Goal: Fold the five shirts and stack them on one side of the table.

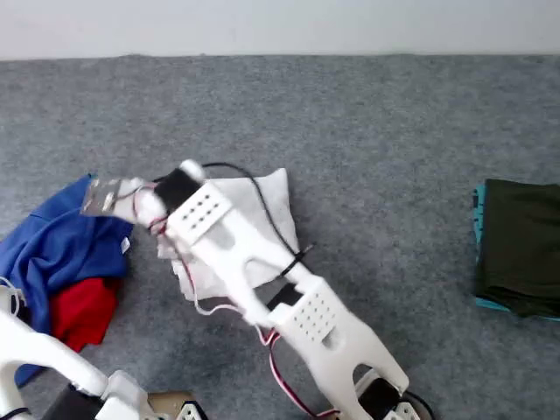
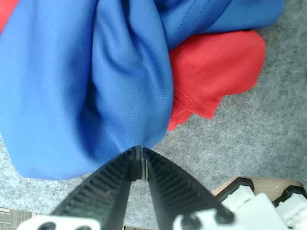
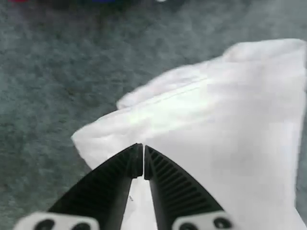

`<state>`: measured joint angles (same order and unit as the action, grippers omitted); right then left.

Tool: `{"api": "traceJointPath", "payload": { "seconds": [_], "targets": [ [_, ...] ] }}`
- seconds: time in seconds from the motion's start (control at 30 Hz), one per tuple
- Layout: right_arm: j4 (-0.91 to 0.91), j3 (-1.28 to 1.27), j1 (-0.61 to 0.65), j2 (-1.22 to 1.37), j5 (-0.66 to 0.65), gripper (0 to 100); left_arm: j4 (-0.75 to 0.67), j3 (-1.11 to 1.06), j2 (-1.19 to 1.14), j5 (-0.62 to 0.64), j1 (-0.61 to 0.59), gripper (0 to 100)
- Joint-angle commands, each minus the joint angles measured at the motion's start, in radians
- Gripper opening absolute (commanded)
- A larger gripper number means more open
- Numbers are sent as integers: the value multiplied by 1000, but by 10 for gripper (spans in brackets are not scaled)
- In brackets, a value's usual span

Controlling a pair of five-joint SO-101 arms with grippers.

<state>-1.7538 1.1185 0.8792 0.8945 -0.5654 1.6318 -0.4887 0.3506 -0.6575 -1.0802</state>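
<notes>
Step in hand, as judged: folding the white shirt (image 1: 267, 206), which lies partly folded mid-worktop (image 1: 394, 149). Right end effector (image 3: 143, 163) is closed over it, no cloth visibly gripped. Left end effector (image 2: 142, 163) is closed at the blue shirt (image 2: 72, 86). Next move calls for opening and pinching a free edge.

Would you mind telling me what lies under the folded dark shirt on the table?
A teal edge peeks out beneath the dark shirt, probably another folded shirt. The rest of it is covered, so I cannot tell whether anything else lies below.
</notes>
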Motion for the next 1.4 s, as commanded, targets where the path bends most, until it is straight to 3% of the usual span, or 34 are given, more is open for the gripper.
{"api": "traceJointPath", "payload": {
  "seconds": [0.0,0.37,0.67,0.87,1.07,1.37],
  "targets": [
    [-2,52,-110,-87,-9,11,-15,5,34,-8,5,18],
    [151,48,-298,-31,-3,12,-15,8,34,-8,5,18],
    [143,78,-432,119,-3,10,-15,8,34,-8,5,18],
    [110,292,-346,76,81,30,-15,8,34,-8,5,18],
    [134,376,-200,77,172,199,-15,7,34,-8,6,18],
    [242,327,-41,151,183,190,-15,4,28,-8,6,18]
  ]
}}
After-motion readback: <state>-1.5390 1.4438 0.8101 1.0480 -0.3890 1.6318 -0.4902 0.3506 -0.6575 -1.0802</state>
